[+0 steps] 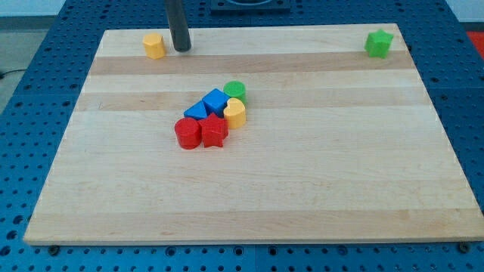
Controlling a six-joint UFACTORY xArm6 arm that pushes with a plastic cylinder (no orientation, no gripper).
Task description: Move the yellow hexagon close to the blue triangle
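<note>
The yellow hexagon (154,45) sits near the board's top left. My tip (182,49) is just to its right, a small gap apart. The blue triangle (197,111) lies in a cluster at the board's middle, touching a blue cube (216,100), well below and to the right of the hexagon.
The cluster also holds a red cylinder (187,134), a red star (214,131), a yellow heart (234,112) and a green cylinder (235,91). A green star (379,43) sits at the top right. The wooden board (302,181) lies on a blue pegboard.
</note>
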